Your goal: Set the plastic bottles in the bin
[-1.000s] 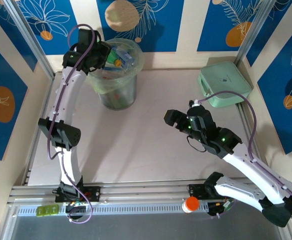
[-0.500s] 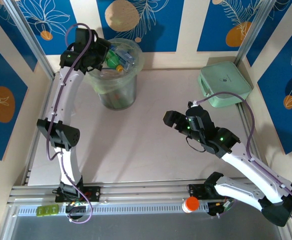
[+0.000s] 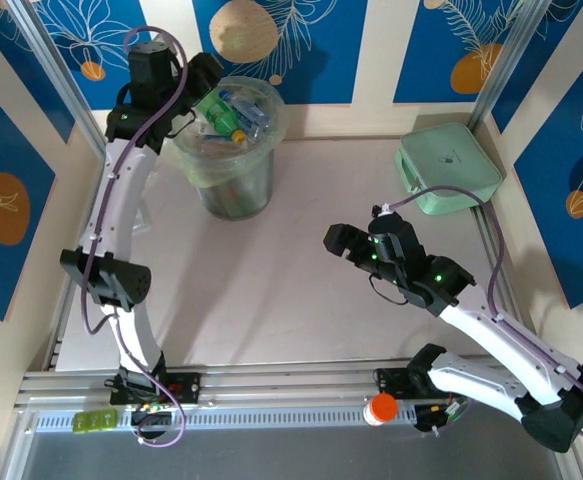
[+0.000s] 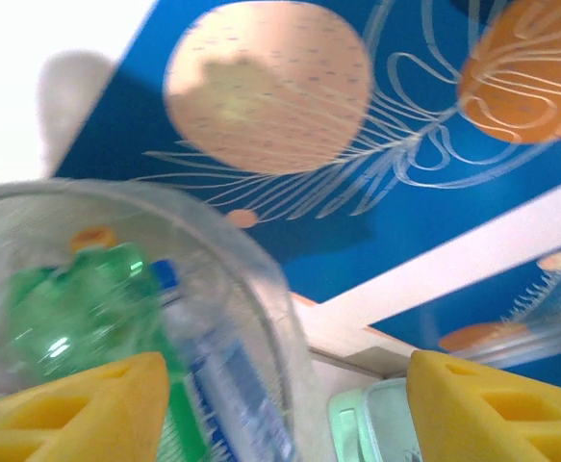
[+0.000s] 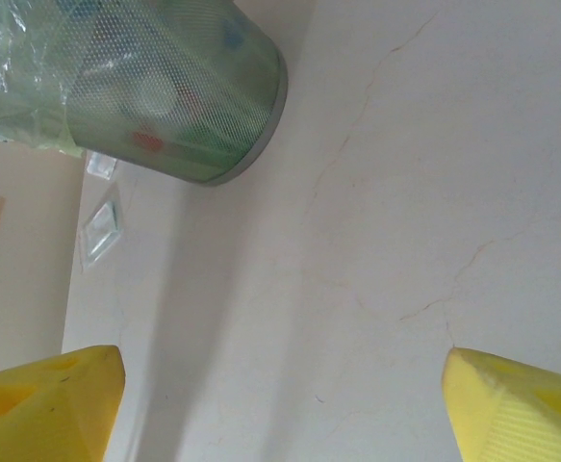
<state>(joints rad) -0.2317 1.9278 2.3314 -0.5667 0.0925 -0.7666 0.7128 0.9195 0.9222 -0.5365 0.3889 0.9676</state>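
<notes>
The right gripper [image 5: 285, 404] gapes wide above the table [image 5: 405, 192], the bin [image 5: 165, 106] and clear packets [image 5: 100, 231] beyond.

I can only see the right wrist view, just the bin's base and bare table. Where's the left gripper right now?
Observer: In the top view, the left gripper hangs at the far-left rim of the bin.
Operator: Is it holding a bottle?
Observer: No. In the left wrist view its fingers stand apart with nothing between them. A green bottle lies inside the bin beyond them.
Operator: What's off to my right?
Observer: A mint-green case lies at the table's far-right corner.
</notes>
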